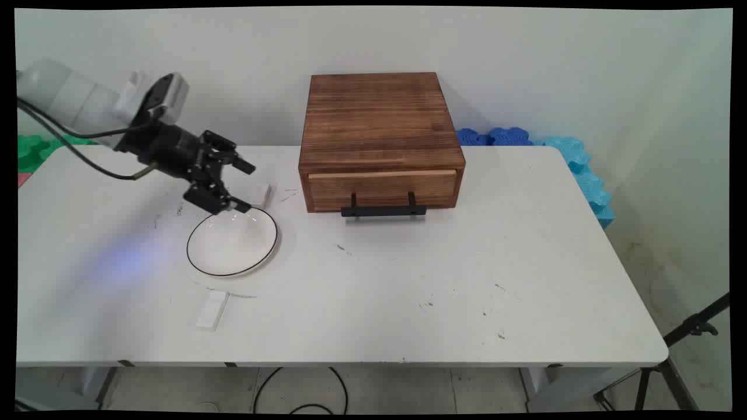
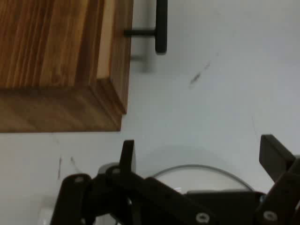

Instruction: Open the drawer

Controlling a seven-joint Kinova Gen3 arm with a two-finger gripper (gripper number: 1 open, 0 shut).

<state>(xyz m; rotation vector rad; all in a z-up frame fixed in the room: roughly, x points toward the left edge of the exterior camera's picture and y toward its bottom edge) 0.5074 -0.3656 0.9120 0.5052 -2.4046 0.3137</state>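
Gripper: the black gripper hangs well above the left part of the surface, pointing toward the picture's right, fingers spread wide apart with nothing between them; in the hand view the two fingertips stand far from each other.

Plate: a white plate with a thin black rim lies flat on the surface, directly beneath and slightly nearer the camera than the gripper; the lower finger is well above the plate, only overlapping its far edge in the main view. It does not touch the rim. In the hand view the plate's rim curves between the fingers.

Small white block, far: a small white block rests on the surface just beyond the plate, seen just beside the lower finger in the main view.

Small white block, near: a flat white bar lies on the surface on the near side of the plate, apart from it.

Wooden box: a dark wooden box with one drawer stands at the back centre of the surface, to the right of the gripper and well apart from the plate. The drawer is closed, its black handle jutting toward the camera. The hand view shows the box's corner and one end of the handle ahead of the fingers.

Between: bare, lightly scuffed surface lies between the gripper and the box.
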